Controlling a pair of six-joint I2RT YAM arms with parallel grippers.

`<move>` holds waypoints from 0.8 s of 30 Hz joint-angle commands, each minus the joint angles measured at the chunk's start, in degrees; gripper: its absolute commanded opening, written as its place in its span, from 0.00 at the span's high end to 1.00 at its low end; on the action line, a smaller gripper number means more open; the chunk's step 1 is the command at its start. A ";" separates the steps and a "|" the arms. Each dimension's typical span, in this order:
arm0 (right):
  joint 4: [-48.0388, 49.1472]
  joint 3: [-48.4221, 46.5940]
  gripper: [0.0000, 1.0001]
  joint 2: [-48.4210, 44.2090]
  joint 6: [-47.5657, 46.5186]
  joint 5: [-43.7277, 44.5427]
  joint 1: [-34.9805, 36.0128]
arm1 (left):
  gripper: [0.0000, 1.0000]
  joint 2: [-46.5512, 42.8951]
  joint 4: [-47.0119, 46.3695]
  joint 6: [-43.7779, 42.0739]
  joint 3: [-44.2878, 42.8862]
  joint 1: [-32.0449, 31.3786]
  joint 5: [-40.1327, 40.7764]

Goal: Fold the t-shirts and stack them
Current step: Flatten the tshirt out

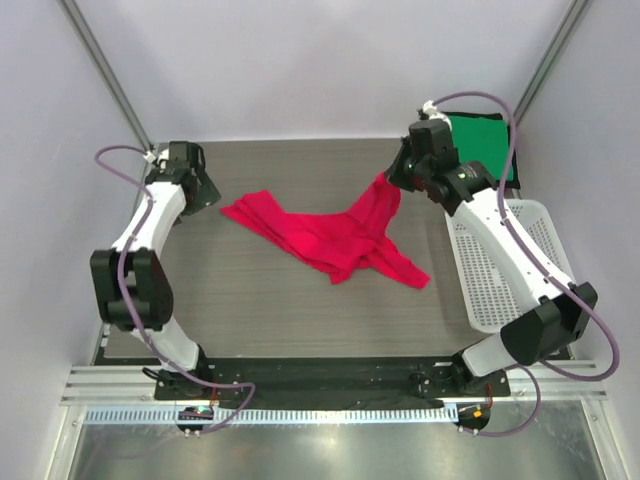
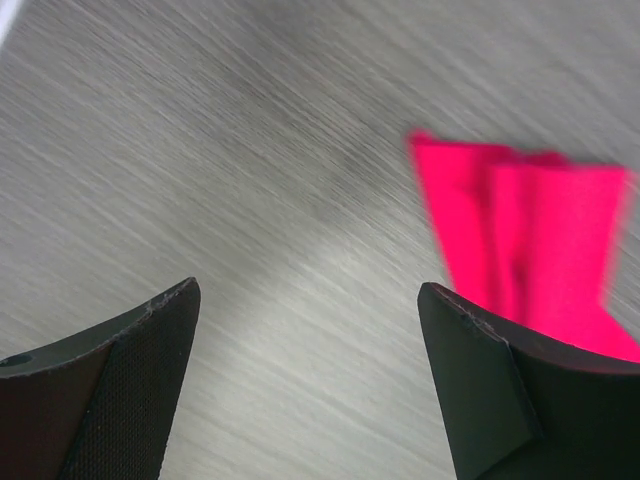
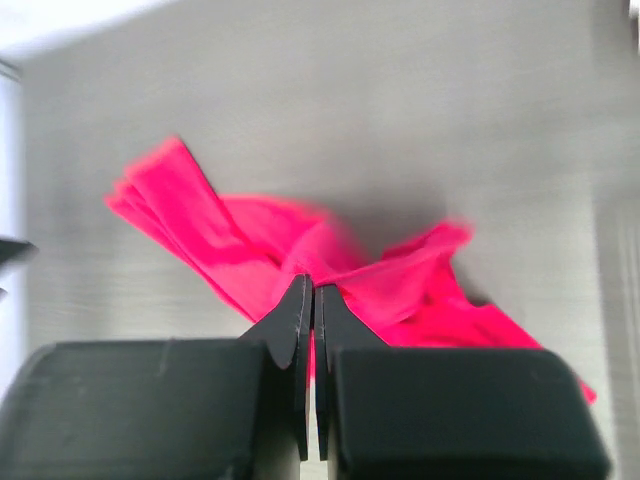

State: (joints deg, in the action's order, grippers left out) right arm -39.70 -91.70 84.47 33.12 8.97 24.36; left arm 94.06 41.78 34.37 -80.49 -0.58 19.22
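Observation:
A bright red-pink t-shirt (image 1: 330,232) lies crumpled across the middle of the table. My right gripper (image 1: 393,178) is shut on its far right edge and lifts that part off the surface; in the right wrist view its fingertips (image 3: 314,290) pinch the t-shirt (image 3: 400,280). My left gripper (image 1: 208,192) hovers open just left of the shirt's left tip, with bare table between its fingers (image 2: 310,330). The left wrist view has the t-shirt (image 2: 530,230) to the upper right of the jaws. A folded green t-shirt (image 1: 478,135) lies at the back right.
A white plastic mesh basket (image 1: 505,262) sits on the right side of the table, partly under my right arm. Grey walls and metal posts close in the back and the sides.

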 commanded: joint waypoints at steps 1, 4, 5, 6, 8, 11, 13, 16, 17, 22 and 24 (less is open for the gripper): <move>0.24 5.91 0.99 2.64 -1.57 -1.67 -0.63 | 0.11 6.03 -2.32 1.75 -3.79 2.16 -0.59; 1.47 8.03 0.99 3.07 -2.54 -3.34 -0.72 | 0.14 11.21 -3.54 2.19 -7.39 2.16 -3.92; 1.73 8.29 0.99 3.51 -2.63 -4.30 -0.72 | 0.19 12.19 -4.50 2.37 -8.36 2.16 -5.67; 1.91 8.47 0.99 3.77 -3.15 -4.66 -0.63 | 0.21 13.33 -5.47 2.46 -10.11 1.99 -8.56; 2.09 8.47 0.99 4.56 -3.59 -5.02 -0.72 | 0.23 16.32 -8.01 2.02 -12.05 1.64 -11.30; 2.26 8.38 0.99 5.53 -4.38 -5.63 -0.80 | 0.21 21.92 -8.21 -1.13 -18.63 -1.77 -14.65; 2.35 8.29 0.99 6.41 -4.65 -5.98 -0.80 | 0.19 25.01 -7.24 -2.46 -24.35 -3.37 -14.04; 2.44 8.56 0.99 7.03 -4.74 -6.16 -0.80 | 0.17 31.78 -3.47 -3.87 -32.95 -6.01 -12.37; 2.44 8.64 0.99 7.20 -4.65 -6.42 -0.72 | 0.17 35.80 -1.28 -4.83 -37.76 -7.14 -11.93; 2.61 8.99 0.99 7.38 -4.82 -7.21 -0.80 | 0.18 45.93 2.78 -8.53 -50.28 -10.58 -10.62; 2.61 9.35 0.99 7.20 -4.91 -7.13 -0.89 | 0.18 48.57 3.57 -8.79 -53.19 -11.98 -10.26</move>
State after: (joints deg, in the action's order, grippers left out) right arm -38.94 -81.91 92.29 29.15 2.55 23.75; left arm 140.05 41.04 28.71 -129.40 -11.51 8.36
